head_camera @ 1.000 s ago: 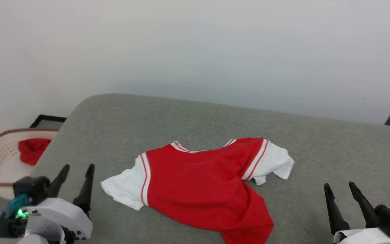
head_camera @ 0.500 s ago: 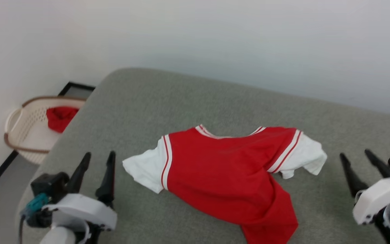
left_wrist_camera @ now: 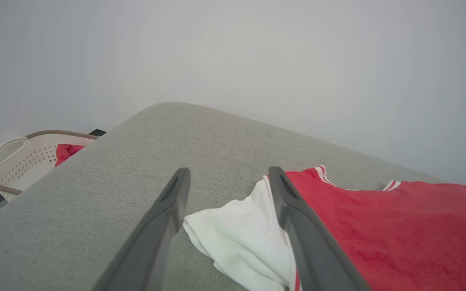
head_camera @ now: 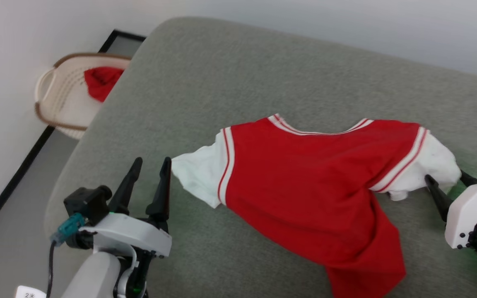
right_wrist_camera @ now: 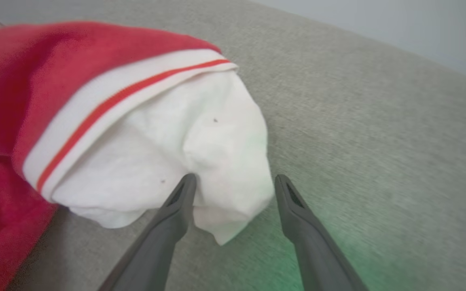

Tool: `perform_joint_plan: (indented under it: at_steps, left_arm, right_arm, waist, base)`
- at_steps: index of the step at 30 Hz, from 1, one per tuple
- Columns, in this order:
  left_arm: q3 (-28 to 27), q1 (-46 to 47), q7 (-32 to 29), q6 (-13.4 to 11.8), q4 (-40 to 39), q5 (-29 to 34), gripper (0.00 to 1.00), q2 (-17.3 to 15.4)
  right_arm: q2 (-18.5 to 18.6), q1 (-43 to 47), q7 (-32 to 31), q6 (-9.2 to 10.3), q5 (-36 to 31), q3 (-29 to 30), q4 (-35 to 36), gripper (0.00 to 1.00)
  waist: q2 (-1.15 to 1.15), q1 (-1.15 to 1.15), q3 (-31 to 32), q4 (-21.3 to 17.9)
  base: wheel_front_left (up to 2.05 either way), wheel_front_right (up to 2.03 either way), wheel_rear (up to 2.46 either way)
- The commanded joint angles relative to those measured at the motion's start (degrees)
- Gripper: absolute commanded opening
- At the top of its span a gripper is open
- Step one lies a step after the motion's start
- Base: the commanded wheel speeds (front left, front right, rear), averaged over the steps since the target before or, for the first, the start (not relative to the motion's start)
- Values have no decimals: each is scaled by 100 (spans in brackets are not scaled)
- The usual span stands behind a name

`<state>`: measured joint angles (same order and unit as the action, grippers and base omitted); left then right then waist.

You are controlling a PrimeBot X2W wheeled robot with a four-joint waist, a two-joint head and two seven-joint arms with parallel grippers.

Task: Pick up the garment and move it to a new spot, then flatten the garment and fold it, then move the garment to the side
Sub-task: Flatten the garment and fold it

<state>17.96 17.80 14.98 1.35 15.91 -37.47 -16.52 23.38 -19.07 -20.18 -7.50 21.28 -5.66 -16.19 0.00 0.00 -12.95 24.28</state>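
Tools spread wide at both sleeves of the shirt, neither gripping it.

Left tool (head_camera: 153,160) stands fully open and empty, its fingertips just beside the rim of one white sleeve; whether it touches the cloth cannot be told. Right tool (right_wrist_camera: 236,178) is equally wide, with the bunched hem of the other white sleeve lying between its fingers and one tip against a fold, jaws not closed on it. The red shirt (head_camera: 304,174) lies rumpled, neckline away from the robot, on the grey padded surface (head_camera: 205,70), its lower hem trailing toward the near edge. Bare grey room stretches beyond the neckline and out to the rounded far-left corner. Past that corner, a pale basket (head_camera: 46,89) sits on the floor (head_camera: 23,186), holding a small red cloth (head_camera: 99,82).
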Motion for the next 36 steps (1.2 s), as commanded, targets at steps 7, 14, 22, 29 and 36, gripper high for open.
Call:
perform_joint_plan:
  at_steps: [7,14,22,29,36]
  left_arm:
    - [-186,117,17,178,186,287,100,212]
    - [-387,6,17,286,396,485,100,238]
    - [-566,-234,17,350,686,646,100,154]
    - [-666,-505,15,370,746,668,100,70]
    - [-658,-700,-43,360,646,619,100,-37]
  right_arm:
    - [-108,-191,-596,2,-50,-125,-437,8]
    - [-117,-341,-908,5,-55,103,-605,0]
    - [-20,-341,-980,4,-5,490,-624,0]
    - [195,83,-1126,4,89,895,-707,0]
    - [579,660,-1545,4,149,1411,-680,0]
  waist:
    - [0,0,-318,366]
    - [0,0,-105,217]
    - [0,0,401,-97]
    - [0,0,877,-406]
    - [0,0,1155,-692]
  base:
    - [0,0,0]
    - [0,0,0]
    - [0,0,0]
    - [0,0,0]
    - [0,0,0]
